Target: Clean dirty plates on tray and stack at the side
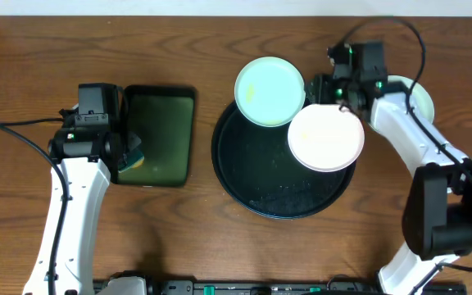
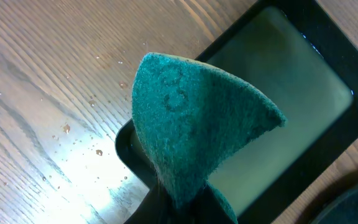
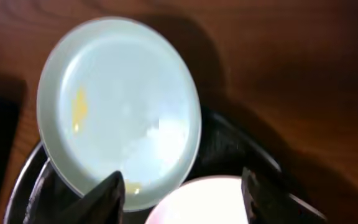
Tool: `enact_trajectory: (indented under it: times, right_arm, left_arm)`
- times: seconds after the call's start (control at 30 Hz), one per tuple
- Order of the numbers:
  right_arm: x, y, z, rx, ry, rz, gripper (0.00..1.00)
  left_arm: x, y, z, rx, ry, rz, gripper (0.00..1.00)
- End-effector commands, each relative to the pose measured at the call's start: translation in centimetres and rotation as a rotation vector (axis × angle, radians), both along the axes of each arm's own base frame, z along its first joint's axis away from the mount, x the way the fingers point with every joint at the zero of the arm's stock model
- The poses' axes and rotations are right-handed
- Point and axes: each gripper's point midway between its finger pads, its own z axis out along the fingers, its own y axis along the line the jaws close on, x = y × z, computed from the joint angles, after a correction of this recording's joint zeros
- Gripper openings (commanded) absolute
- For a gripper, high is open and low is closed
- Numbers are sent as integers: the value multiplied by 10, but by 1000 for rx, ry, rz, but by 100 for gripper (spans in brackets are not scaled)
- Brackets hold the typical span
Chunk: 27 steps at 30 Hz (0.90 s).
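Plates are three here, all small, round and shallow with a glossy face. One mint plate [image 1: 270,90] lies on the upper left rim of the round black tray [image 1: 244,184], partly over the table [image 1: 179,238]. In the right wrist view it has a yellow stain [image 3: 79,111] near its left side and a smaller yellow mark at its lower edge. The white plate [image 1: 326,137] lies on the upper right part of the tray, its edge passing over the tray's rim, and it looks clean and plain. A second mint plate [image 1: 423,98] lies on the table to the right of the tray, mostly hidden by the right arm. The tray's bare floor shows pale specks near its lower part.

The right gripper [image 3: 182,183] is at the far edge of the white plate with its fingers [image 3: 107,196] partly open. The left gripper [image 1: 129,154] pinches a teal-green sponge [image 2: 197,124] above the left edge of the rectangular tray [image 1: 166,123], which is green inside. Small drops of water lie on the wood beside it.
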Motion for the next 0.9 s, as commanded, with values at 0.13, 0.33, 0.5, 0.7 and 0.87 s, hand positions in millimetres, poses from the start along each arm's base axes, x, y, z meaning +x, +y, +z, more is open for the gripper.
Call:
enact_trajectory:
  times: [0.13, 0.33, 0.5, 0.7, 0.87]
  right_arm:
    - [41, -7, 3, -142, -2, 70, 46]
    - [49, 8, -35, -207, 5, 112, 52]
    - [45, 21, -67, -228, 44, 156, 54]
    - [50, 31, -70, -241, 7, 196, 49]
    - [48, 37, -70, -241, 5, 208, 27]
  left_arm:
    - [-1, 3, -1, 12, 5, 1, 7]
    - [-2, 3, -5, 11, 22, 1, 7]
    - [-2, 3, -5, 11, 22, 0, 8]
    - [-2, 3, -5, 11, 22, 0, 7]
    - [-2, 3, -5, 10, 21, 0, 8]
